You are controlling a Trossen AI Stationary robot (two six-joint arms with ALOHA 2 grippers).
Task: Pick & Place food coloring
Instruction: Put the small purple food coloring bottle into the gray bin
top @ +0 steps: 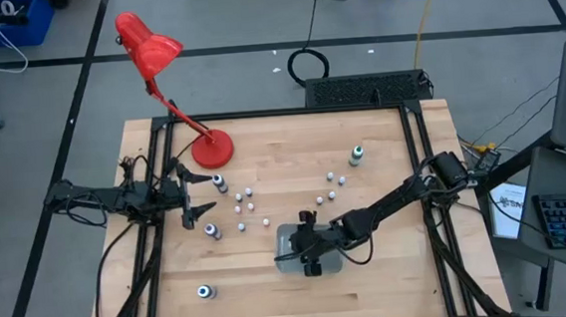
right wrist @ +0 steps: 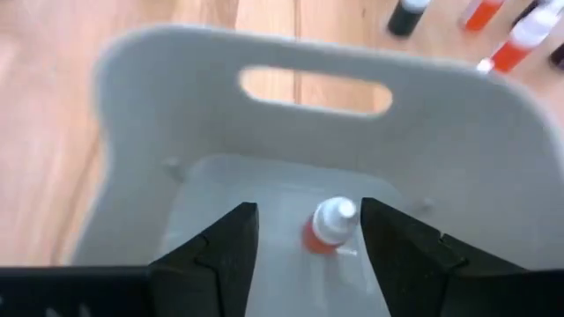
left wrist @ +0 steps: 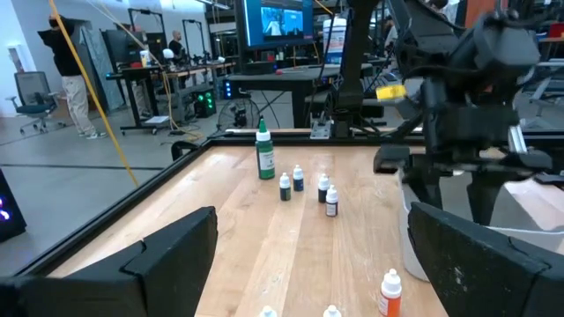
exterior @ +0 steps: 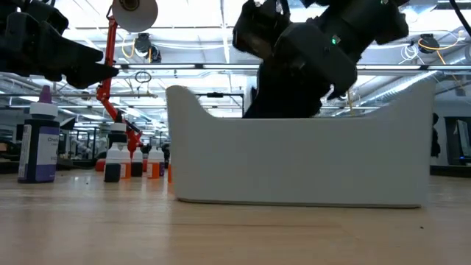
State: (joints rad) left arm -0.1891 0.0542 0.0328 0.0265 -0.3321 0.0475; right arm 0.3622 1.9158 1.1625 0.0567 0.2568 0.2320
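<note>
The right gripper point(top: 311, 248) hangs inside the pale grey tray point(top: 287, 240), which sits at about five o'clock from the table's centre in the high view. In the right wrist view its fingers point(right wrist: 220, 255) stand apart, with a small orange vial with a white cap point(right wrist: 328, 227) resting upright on the tray floor between them and touching neither. By the look of it, this is the release step: one bottle of food coloring is delivered and the grip is let go.

The left gripper point(top: 198, 206) waits at the table's nine o'clock side, its fingers spread wide and holding nothing.

Most of the set is not yet moved. Small vials point(top: 250, 207) lie scattered around the table's centre, a green bottle point(top: 357, 154) stands toward one o'clock, and another bottle point(top: 204, 292) is alone near seven o'clock.

The next move probably calls for lifting the right gripper straight up, clear of the tray wall and without tipping the vial, then reaching for one of the nearer vials at the centre.
</note>
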